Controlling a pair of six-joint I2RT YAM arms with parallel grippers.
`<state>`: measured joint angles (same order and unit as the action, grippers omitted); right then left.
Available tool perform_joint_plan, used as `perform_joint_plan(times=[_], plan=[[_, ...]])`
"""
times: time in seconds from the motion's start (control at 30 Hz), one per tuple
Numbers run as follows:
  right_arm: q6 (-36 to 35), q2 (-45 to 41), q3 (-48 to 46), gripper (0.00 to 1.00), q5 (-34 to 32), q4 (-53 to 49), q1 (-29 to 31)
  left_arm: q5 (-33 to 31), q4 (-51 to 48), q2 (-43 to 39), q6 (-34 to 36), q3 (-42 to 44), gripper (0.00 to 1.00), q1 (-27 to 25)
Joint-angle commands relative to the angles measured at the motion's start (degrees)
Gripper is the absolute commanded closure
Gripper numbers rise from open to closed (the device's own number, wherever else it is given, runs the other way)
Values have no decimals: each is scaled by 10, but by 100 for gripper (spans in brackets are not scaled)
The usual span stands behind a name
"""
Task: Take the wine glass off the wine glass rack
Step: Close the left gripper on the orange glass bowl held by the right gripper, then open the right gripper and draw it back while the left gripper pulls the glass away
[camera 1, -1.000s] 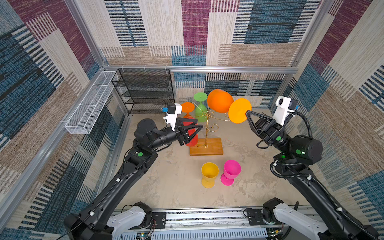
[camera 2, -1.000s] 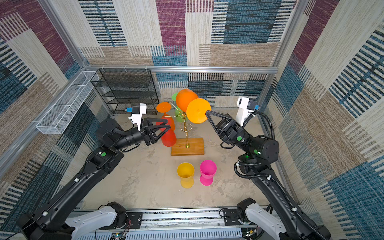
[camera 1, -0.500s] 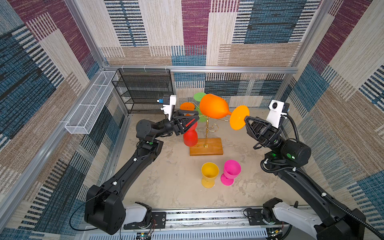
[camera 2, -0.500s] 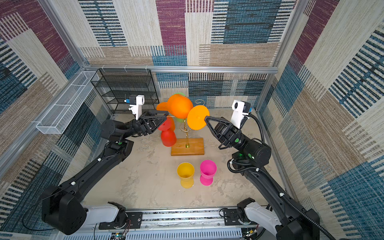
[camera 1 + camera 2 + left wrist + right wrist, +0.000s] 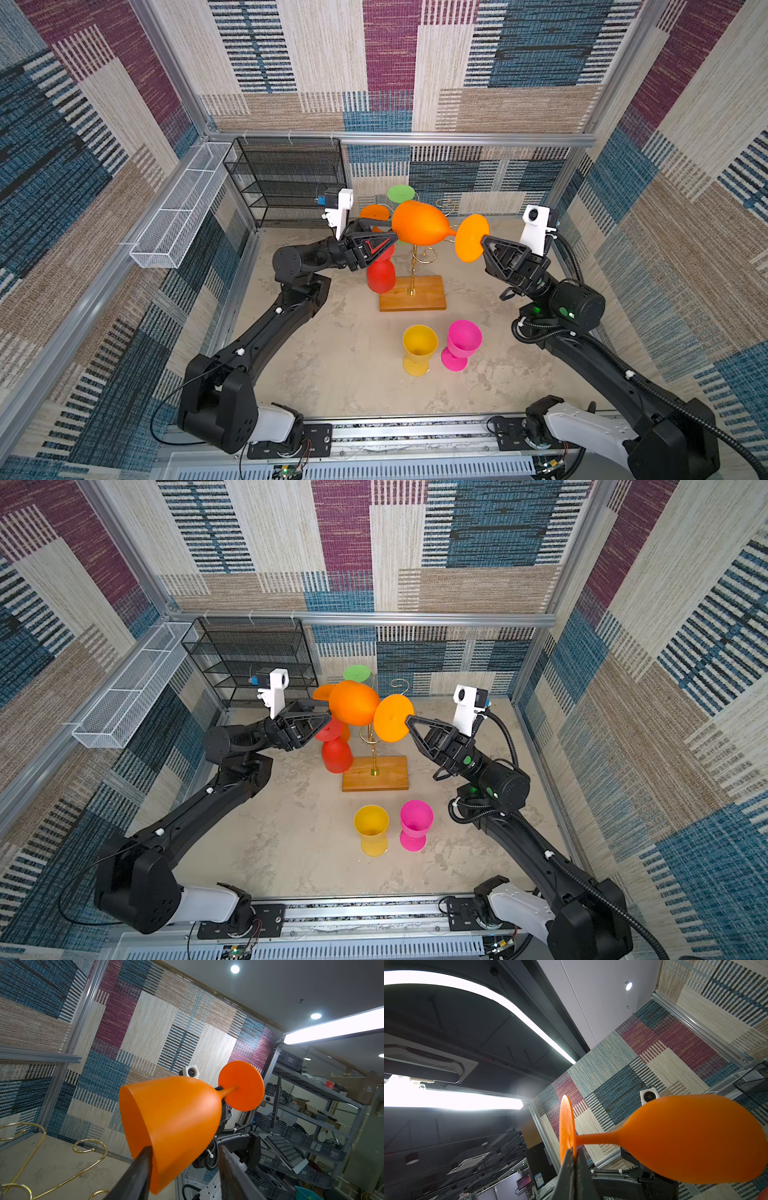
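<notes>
An orange wine glass [image 5: 419,224] [image 5: 353,702] lies sideways in the air above the wine glass rack [image 5: 413,266] [image 5: 372,750], a gold pole on a wood base. My right gripper [image 5: 483,239] [image 5: 407,717] [image 5: 573,1149] is shut on the rim of its round foot. My left gripper [image 5: 392,232] [image 5: 329,709] [image 5: 185,1149] stands open around the bowl's mouth end. One finger lies against the rim, and a gap shows between the other finger and the bowl [image 5: 176,1109]. The rack's gold curls [image 5: 83,1145] are apart from the glass [image 5: 695,1138].
A red glass [image 5: 380,276] hangs upside down on the rack, under my left gripper. A green foot [image 5: 401,193] and a second orange foot [image 5: 374,212] show at the rack's top. Yellow [image 5: 419,349] and pink [image 5: 461,343] glasses stand in front. A black mesh shelf [image 5: 291,183] and a white wire basket [image 5: 178,208] are at the back left.
My right gripper has brought the orange glass left and down, turning it level. My left gripper has risen from beside the red glass to the orange bowl, its jaws a little narrower.
</notes>
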<state>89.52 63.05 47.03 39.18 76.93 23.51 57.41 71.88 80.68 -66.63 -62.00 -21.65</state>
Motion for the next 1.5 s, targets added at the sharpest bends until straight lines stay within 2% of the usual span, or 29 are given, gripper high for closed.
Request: perform_joint_plan(times=[0.0, 0.3, 0.5, 0.63, 0.73, 0.9, 1.1, 1.17, 1.23, 1.3, 1.33, 1.4, 1.47], plan=[[28, 9, -3, 100, -8, 57, 0, 10, 61, 6, -48, -8, 54, 0], [46, 28, -4, 100, -14, 75, 0, 21, 61, -8, -52, -6, 79, 0], [51, 29, -8, 99, -13, 72, -1, 25, 60, -20, -56, -6, 88, 0], [49, 26, -12, 93, -10, 58, -3, 27, 61, -26, -59, -5, 93, 0], [45, 21, -16, 85, -9, 44, -6, 29, 61, -31, -61, -4, 95, 0], [45, 15, -24, 65, -7, 31, -19, 34, 61, -45, -66, -5, 100, 0], [17, -12, -33, 42, -2, -22, -51, 47, 32, -75, -48, -2, 100, 0], [-9, -30, -36, 38, -3, -66, -63, 50, -24, -95, -10, 1, 100, 0], [-51, -54, -34, 35, -5, -129, -73, 52, -124, -122, 59, 1, 100, -1], [-135, -88, -14, 35, -16, -267, -79, 45, -253, -158, 161, -8, 100, -1], [-209, -107, 11, 35, -35, -376, -79, 36, -351, -178, 219, -17, 100, -1], [-336, -136, 67, 35, -98, -572, -79, 15, -506, -211, 310, -40, 100, -1], [-430, -162, 108, 34, -181, -699, -79, -13, -625, -241, 385, -69, 100, -1]])
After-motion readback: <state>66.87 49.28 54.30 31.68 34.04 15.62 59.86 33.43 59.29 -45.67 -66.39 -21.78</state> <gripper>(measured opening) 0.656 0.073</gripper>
